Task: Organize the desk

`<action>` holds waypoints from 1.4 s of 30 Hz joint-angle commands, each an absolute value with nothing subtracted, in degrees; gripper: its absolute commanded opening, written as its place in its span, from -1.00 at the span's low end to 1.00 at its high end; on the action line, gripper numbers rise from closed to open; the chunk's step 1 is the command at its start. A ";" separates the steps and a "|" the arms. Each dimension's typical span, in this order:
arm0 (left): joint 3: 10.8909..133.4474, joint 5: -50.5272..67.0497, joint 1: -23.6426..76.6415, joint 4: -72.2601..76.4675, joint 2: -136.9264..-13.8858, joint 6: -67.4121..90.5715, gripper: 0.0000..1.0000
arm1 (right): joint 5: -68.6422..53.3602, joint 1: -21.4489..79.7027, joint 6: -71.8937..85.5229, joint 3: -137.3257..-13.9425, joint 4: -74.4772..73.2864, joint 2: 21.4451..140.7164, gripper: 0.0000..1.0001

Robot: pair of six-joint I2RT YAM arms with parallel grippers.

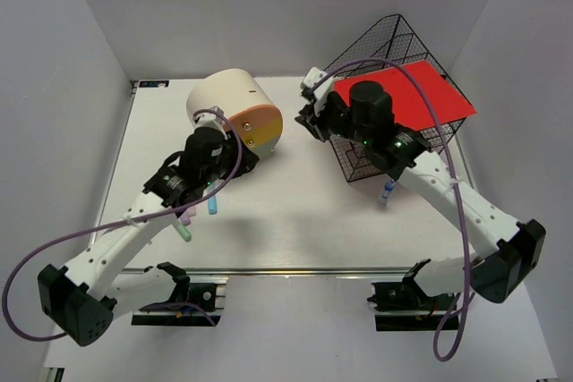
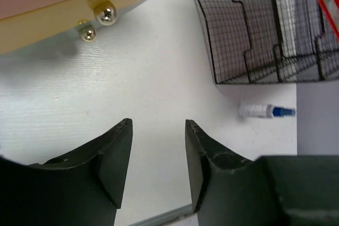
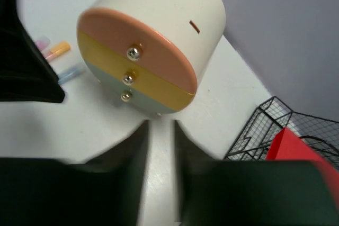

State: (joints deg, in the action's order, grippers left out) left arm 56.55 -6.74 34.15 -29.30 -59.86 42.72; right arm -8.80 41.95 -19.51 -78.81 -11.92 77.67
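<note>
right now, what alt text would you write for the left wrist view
The left fingers stand open and empty above the white desk. Top left shows the drawer box front with three gold knobs; top right a black wire-mesh rack, with a blue-tipped pen lying on the desk beside it.

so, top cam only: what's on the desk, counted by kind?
Cream cylindrical drawer box with orange front: 1
Black wire-mesh tray rack: 1
Red flat sheet on the rack: 1
Marker pens: 5 (green pen, purple pen, pink pen, blue pen, blue-capped white pen)
Total: 8
</note>
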 commanded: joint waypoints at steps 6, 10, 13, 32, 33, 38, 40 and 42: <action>58.44 -19.50 35.24 -26.54 -69.15 46.32 0.41 | -17.65 36.74 -8.62 -74.89 -7.05 71.81 -1.00; 62.04 -26.44 36.99 -27.95 -74.61 47.46 0.44 | -20.21 33.76 -6.68 -70.85 -3.35 69.96 -1.00; 63.98 -32.14 38.49 -27.77 -78.29 48.69 0.42 | -20.92 32.87 -7.21 -69.35 -2.11 68.73 -1.00; 74.97 -54.31 45.00 -33.22 -94.21 53.96 0.15 | -22.50 31.38 -7.73 -64.69 -0.62 64.60 -1.00; 75.23 -54.93 45.00 -33.48 -94.91 53.96 0.15 | -22.50 31.20 -7.73 -64.69 -0.70 64.51 -1.00; 77.17 -58.44 45.53 -36.30 -97.91 54.67 0.14 | -22.59 31.03 -7.73 -64.51 -0.70 64.51 -1.00; 76.82 -59.84 45.53 -36.04 -98.26 54.67 0.14 | -22.59 30.94 -7.82 -64.42 -0.62 64.51 -1.00; 76.38 -60.38 45.53 -35.16 -98.44 54.06 0.13 | -22.50 30.85 -7.82 -64.25 -0.70 64.42 -1.00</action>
State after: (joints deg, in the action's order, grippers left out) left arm 75.13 -55.75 45.25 -34.72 -99.57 53.10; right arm -22.28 31.11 -7.88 -64.64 -2.90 65.93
